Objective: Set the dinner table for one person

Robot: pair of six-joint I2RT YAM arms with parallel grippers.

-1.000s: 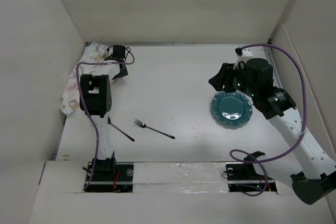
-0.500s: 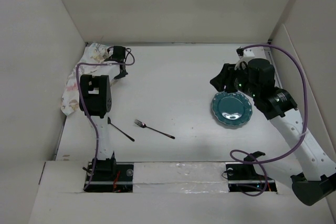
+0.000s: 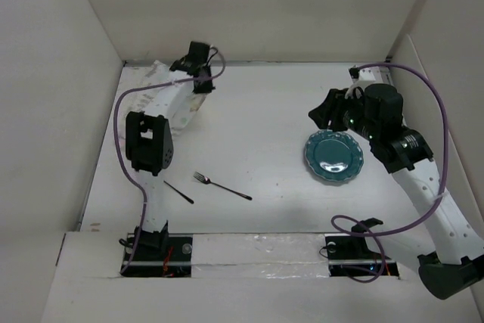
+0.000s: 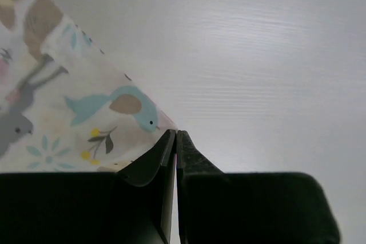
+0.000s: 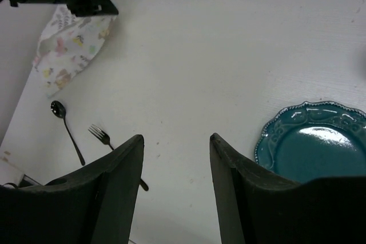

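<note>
The left arm (image 3: 147,145) has its jaws clamped on the floral placemat (image 4: 68,112) corner; the right arm (image 3: 386,122) has jaws apart above the bench (image 5: 229,38), near the teal plate (image 5: 320,141).

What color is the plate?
The plate is teal, with a wavy raised rim. It shows best in the right wrist view.

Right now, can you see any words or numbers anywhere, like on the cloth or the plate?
None: no word, number or sign can be read in any view.
Floral placemat: only pictures, a blue bird and small flowers, no letters.
Teal plate: a raised pattern on the rim, no text.
Fork and spoon: too small to show any marking.
</note>
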